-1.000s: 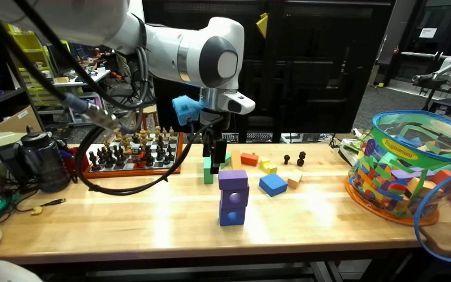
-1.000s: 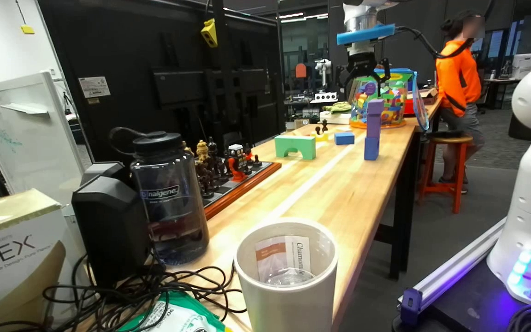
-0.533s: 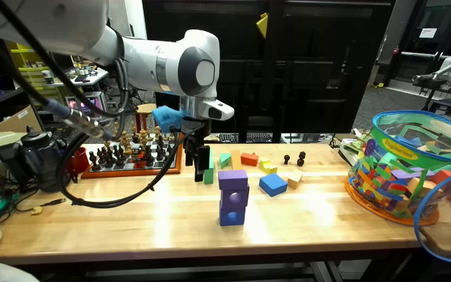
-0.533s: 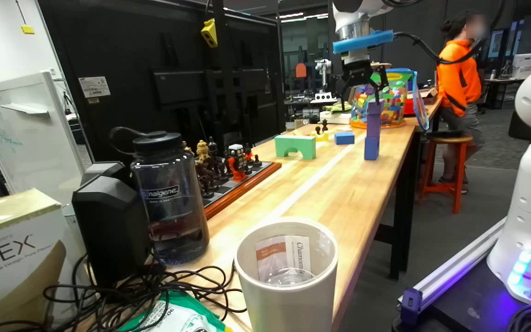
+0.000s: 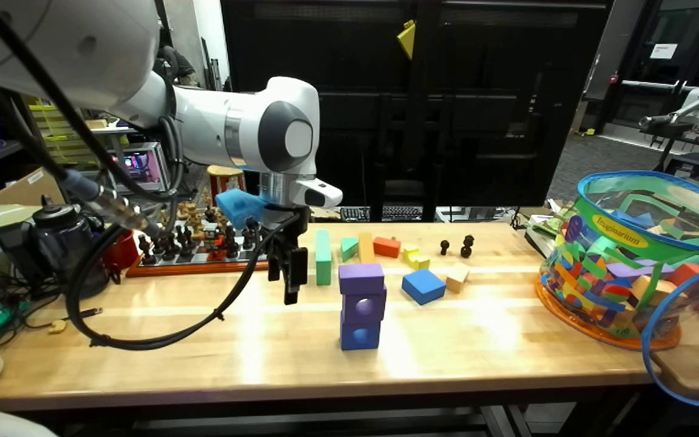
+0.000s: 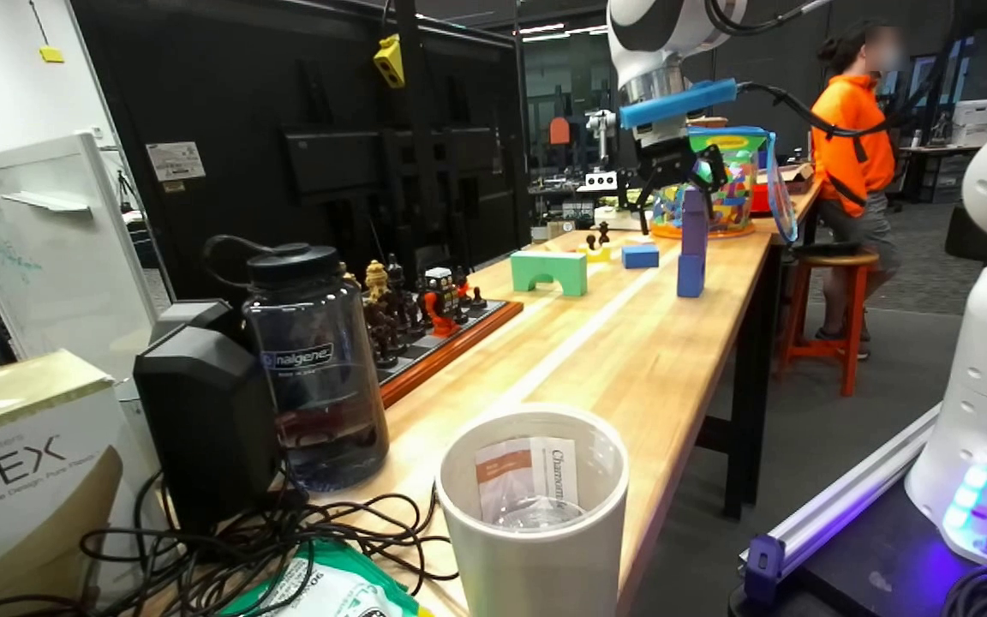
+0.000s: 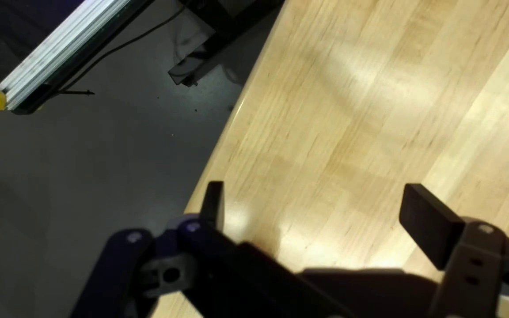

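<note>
Empty, with its fingers (image 7: 429, 221) spread wide apart and nothing between them, the gripper (image 7: 313, 201) hangs over the wooden table (image 5: 477, 352) on the only arm (image 5: 252, 127) at work here. Nearest to it, as far as I can judge, is the tower of blocks (image 6: 693, 244), with a plain gap between the two. The gripper is off to the side of the tower that faces the chess board (image 5: 198, 268), so from the gripper the tower lies in the direction of the toy bin (image 5: 659, 246). The tower's long axis runs straight up, square to the table. Whether the fingertips sit higher or lower than the tower's top is hard to tell.

Three blocks make the tower: a blue block (image 6: 690, 276) at its foot, a purple block (image 5: 349, 303) on that, and a second purple one as the top block (image 5: 361, 279), sitting slightly out of line with its neighbour beneath.

Behind the tower, meaning on its far side from the robot's base (image 6: 965, 428), a green arch (image 6: 549, 264) stands on its two feet, shifted toward the chess board, its long side running across the table. A blue slab (image 5: 423, 286) lies behind the tower too, toward the toy bin, with a bare-wood block (image 5: 457, 277) just beside it. Farther back from the tower I can see a yellow block (image 5: 416, 261) and a red block (image 5: 387, 246) lying near each other. Well apart from the tower, past the chess board, stands a water bottle (image 6: 314, 368).
</note>
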Robot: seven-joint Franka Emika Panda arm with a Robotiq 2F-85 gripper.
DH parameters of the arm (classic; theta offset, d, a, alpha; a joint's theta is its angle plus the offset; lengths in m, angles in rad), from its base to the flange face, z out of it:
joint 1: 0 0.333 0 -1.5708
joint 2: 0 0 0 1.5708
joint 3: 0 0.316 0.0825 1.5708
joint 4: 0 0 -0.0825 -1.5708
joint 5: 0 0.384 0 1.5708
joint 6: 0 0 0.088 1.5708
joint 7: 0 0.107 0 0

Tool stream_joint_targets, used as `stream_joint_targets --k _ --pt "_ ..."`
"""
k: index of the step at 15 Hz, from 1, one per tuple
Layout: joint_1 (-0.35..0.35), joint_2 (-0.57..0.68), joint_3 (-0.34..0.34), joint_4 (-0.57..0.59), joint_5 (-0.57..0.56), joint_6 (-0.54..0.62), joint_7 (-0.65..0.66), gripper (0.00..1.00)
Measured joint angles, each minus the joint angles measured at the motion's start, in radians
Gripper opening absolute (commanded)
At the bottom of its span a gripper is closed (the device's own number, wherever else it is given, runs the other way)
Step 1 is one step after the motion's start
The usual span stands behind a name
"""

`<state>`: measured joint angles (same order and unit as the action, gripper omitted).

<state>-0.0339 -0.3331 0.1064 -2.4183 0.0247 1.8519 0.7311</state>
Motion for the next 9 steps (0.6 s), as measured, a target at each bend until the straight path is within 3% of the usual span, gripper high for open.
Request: stream_joint_targets --k 9 --pt "0.034 0.0 0.028 -0.073 -0.029 0.041 -0.108 1.0"
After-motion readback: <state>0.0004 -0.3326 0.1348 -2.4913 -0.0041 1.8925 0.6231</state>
